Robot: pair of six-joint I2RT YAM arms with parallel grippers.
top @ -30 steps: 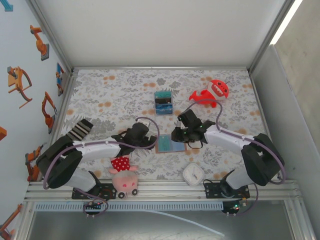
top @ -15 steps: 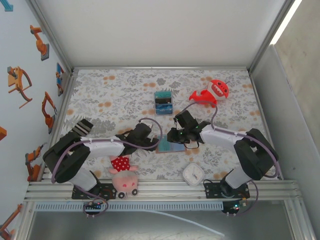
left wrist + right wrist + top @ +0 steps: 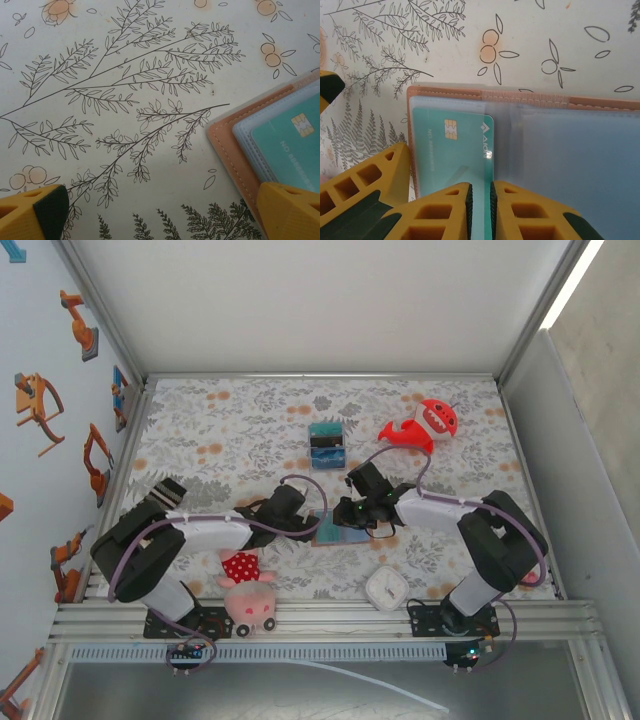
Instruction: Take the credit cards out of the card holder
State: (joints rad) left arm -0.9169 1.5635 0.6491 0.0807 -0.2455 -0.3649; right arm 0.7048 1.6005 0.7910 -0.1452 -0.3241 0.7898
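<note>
The card holder (image 3: pixel 338 530) lies open and flat on the table (image 3: pixel 230 430), near the front, between the two arms. It is open so the pockets face up and the cards can come out. A green card (image 3: pixel 451 145) with a gold chip sits in a clear pocket on one side of it. The other clear pocket looks empty, but it is hard to tell. The left gripper (image 3: pixel 165 202) is open wide. One of its fingers (image 3: pixel 290 210) sits at the holder's brown edge, and the other is out over the bare table. I think it is there to hold the holder down so it does not slide when the card gets pulled. The right gripper (image 3: pixel 480 200) is low over the card. Its fingers are very close together, with just a thin gap. The long edge of the card runs right under that gap. I cannot tell if it pinches the card or only pushes on it. I think the narrow fingers are meant to catch the card and drag it out of the pocket. The card is in its pocket, so no card is out yet. The pocket looks tight and slippery, so the fingers may slip, or the whole holder may move along.
</note>
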